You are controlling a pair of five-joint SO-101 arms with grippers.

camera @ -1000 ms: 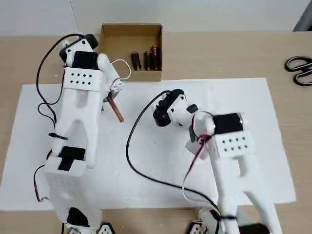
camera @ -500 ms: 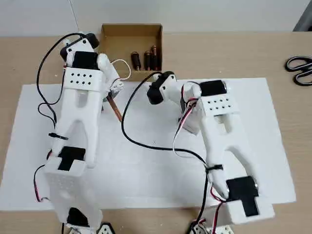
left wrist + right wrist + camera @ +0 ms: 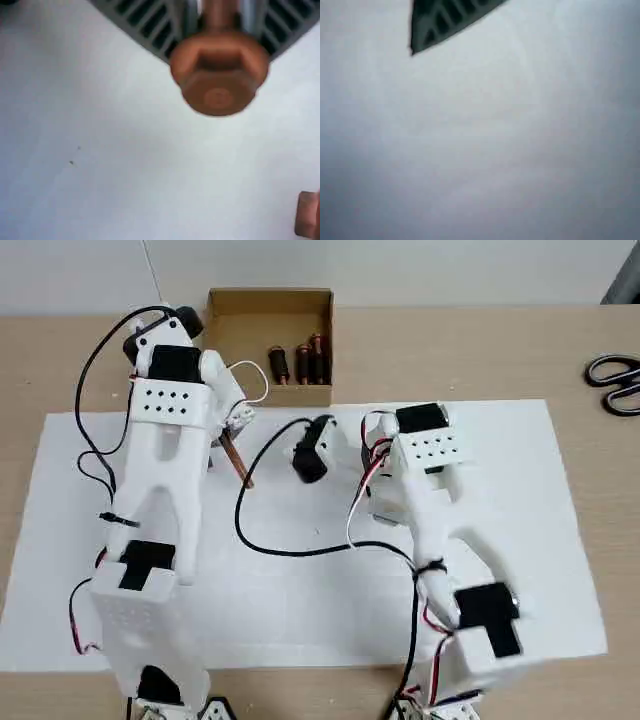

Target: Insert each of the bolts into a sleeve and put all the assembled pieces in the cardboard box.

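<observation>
My left end effector (image 3: 229, 436) is clamped on a copper bolt (image 3: 240, 466), which hangs tilted with its head just over the white paper (image 3: 500, 450); my right end effector (image 3: 447, 20) is low over the paper near the middle, and I honestly can't tell if it's wide or narrow. For this step I figure the trick is to keep the bolt steady and pinched by the shank, so that a sleeve can slide on straight; any wobble and it'll probably jam. There's a copper bit (image 3: 307, 215) on the paper near the bolt; no idea what it is. The box (image 3: 270, 296) sits on the desk (image 3: 450, 350) past the paper; a few dark assembled pieces (image 3: 300, 363) lie against its near wall.
</observation>
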